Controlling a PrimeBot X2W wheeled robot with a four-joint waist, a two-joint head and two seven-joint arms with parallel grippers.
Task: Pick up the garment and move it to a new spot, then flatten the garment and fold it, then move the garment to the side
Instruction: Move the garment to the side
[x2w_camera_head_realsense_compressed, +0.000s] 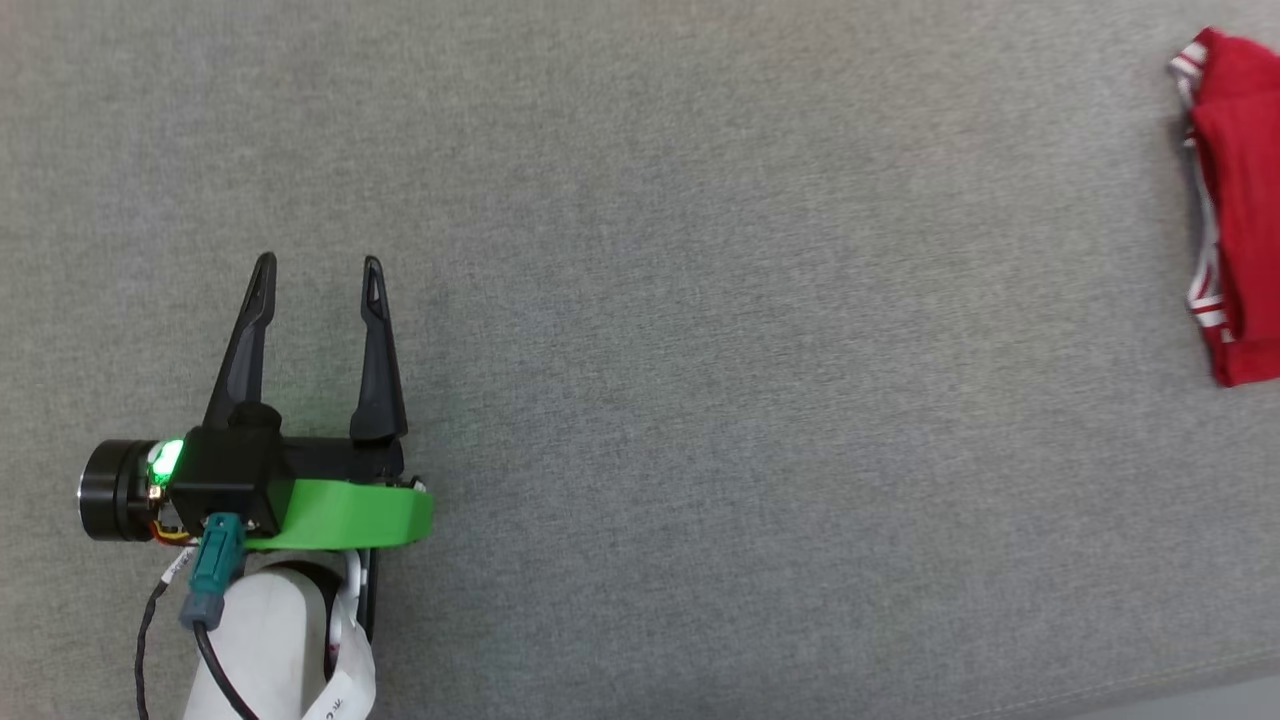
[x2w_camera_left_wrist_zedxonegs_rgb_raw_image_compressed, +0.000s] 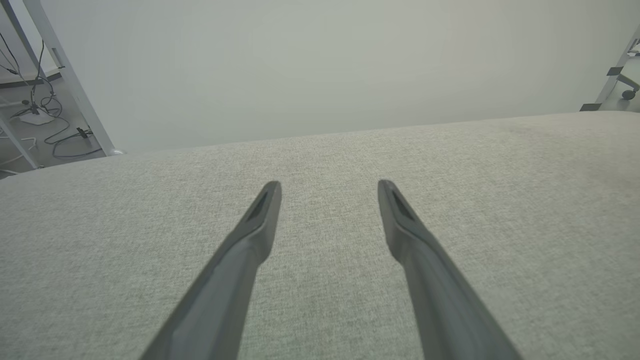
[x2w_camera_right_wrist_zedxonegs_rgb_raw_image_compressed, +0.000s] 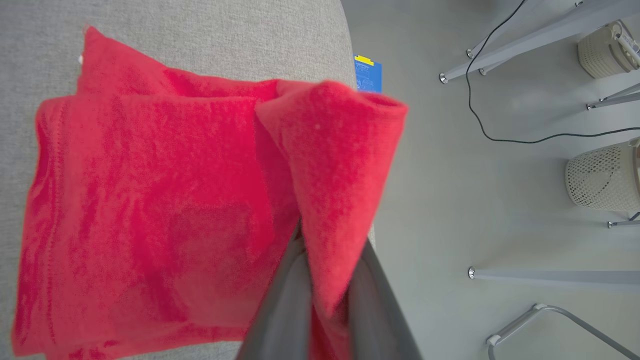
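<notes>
The garment (x2w_camera_head_realsense_compressed: 1240, 200) is a red folded bundle with red-and-white striped trim, lying at the far right of the grey table, cut off by the head view's right edge. In the right wrist view the garment (x2w_camera_right_wrist_zedxonegs_rgb_raw_image_compressed: 150, 200) spreads across the table's corner, and my right gripper (x2w_camera_right_wrist_zedxonegs_rgb_raw_image_compressed: 327, 280) is shut on a raised fold of it near the table's edge. My left gripper (x2w_camera_head_realsense_compressed: 320, 265) stands open over bare cloth at the lower left, far from the garment. In the left wrist view the left gripper (x2w_camera_left_wrist_zedxonegs_rgb_raw_image_compressed: 329, 187) holds nothing between its fingers.
The grey fabric-covered table (x2w_camera_head_realsense_compressed: 700, 300) spans the head view, with its front edge at the lower right. Beyond the table edge lie a blue and yellow object (x2w_camera_right_wrist_zedxonegs_rgb_raw_image_compressed: 368, 74), metal legs (x2w_camera_right_wrist_zedxonegs_rgb_raw_image_compressed: 500, 55), a black cable (x2w_camera_right_wrist_zedxonegs_rgb_raw_image_compressed: 525, 135) and perforated bins (x2w_camera_right_wrist_zedxonegs_rgb_raw_image_compressed: 602, 175).
</notes>
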